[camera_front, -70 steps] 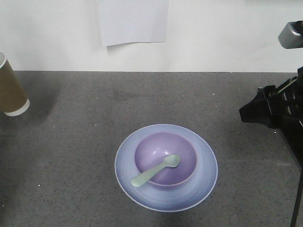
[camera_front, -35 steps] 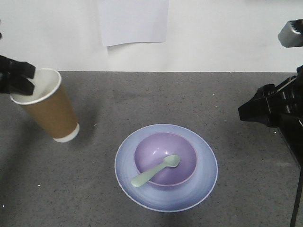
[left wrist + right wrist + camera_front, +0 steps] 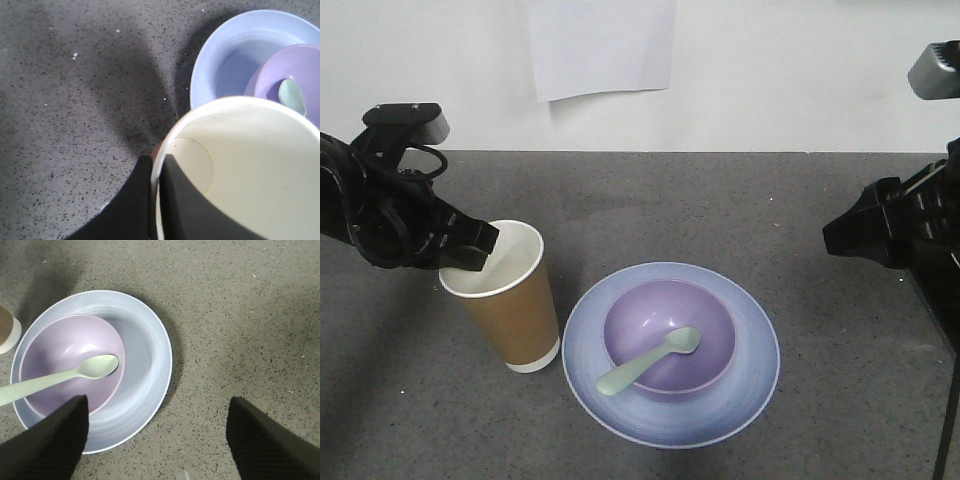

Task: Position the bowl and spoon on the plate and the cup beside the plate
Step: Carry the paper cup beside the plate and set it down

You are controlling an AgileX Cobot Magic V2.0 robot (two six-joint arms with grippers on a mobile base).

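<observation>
Pretty much at the finish line here: over on the left the cup point(image 3: 507, 303) is held tilted just above the desk point(image 3: 740, 200) beside the plate point(image 3: 760, 340), and the bowl point(image 3: 715, 330) already sits on the plate with the spoon point(image 3: 650, 361) lying in it, so I'd say all that's left is setting the cup down upright and letting go. The left gripper point(image 3: 472, 254) has its fingers point(image 3: 145, 200) pinched on the cup's rim, one outside and one inside. Way off right, the right gripper point(image 3: 157, 440) hovers with fingers wide apart, holding nothing.
</observation>
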